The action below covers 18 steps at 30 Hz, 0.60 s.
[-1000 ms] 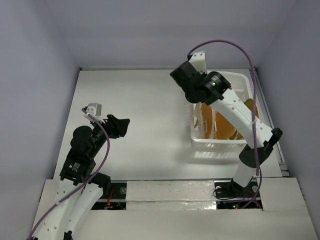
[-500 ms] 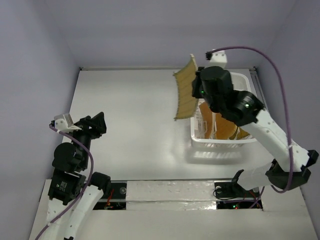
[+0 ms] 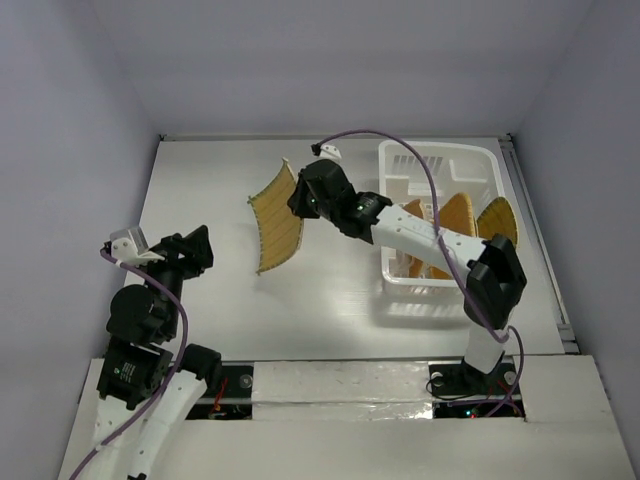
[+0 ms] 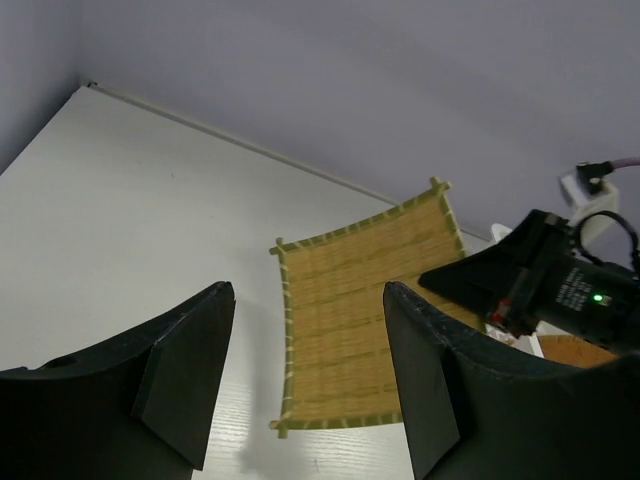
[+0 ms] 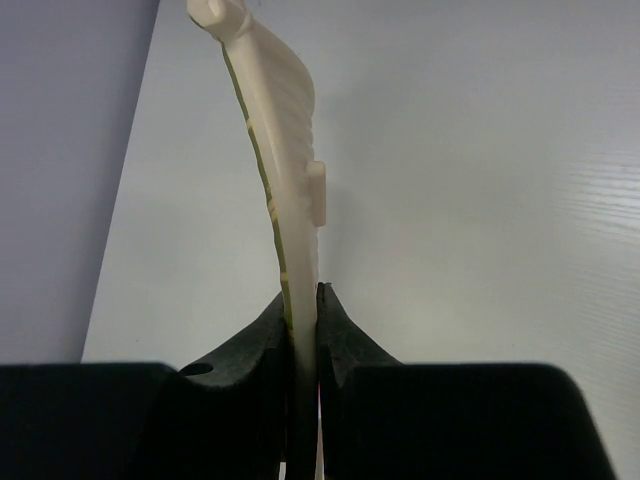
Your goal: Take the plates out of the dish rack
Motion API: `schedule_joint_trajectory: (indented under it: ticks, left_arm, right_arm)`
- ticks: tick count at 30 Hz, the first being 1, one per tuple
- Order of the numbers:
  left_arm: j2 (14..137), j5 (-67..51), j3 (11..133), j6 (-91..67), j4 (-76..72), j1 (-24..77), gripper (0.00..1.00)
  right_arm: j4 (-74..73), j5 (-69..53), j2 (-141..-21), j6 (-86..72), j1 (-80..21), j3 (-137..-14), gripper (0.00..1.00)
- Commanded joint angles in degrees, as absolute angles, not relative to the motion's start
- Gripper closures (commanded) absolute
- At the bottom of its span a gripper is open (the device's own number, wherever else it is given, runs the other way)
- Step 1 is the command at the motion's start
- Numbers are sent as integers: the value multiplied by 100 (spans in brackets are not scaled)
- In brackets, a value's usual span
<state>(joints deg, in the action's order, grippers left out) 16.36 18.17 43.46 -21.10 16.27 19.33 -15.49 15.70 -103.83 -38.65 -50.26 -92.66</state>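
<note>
Well to the left of the dish rack (image 3: 440, 160), the left gripper (image 3: 197, 243) hung over the white table (image 3: 330, 290) with its two dark fingers (image 4: 190, 380) wide apart and nothing between them. Between that gripper and the rack, a square woven plate (image 3: 275, 225) stood on edge in the air, clear of the tabletop, with its patterned face turned away from the rack. The right gripper (image 3: 300, 195) sat just left of the rack. Its fingers (image 5: 335, 340) were pinched tight on the plate's rack-side edge, and the wrist view showed the thin curved rim running up from between them. Inside the rack, at least two more tan plates (image 3: 452, 215) stood upright among the pegs, one of them against its right wall (image 3: 497, 222).
</note>
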Motion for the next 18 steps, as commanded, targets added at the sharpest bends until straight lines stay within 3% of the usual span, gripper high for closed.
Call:
schedule_joint_trajectory:
  ticks: [1, 12, 18]
  left_arm:
    - [1661, 1705, 4263, -2066, 1415, 1995, 42]
    - [1696, 1573, 4236, -2048, 1380, 1995, 42]
    - [1705, 1547, 4236, -2039, 1362, 1995, 42]
  right_arm:
    - [-63, 1459, -10362, -4394, -5036, -9203, 100]
    - [264, 1520, -11179, -4658, -5036, -8508, 100]
    - [-307, 1933, -11329, -4614, -5036, -8227, 67]
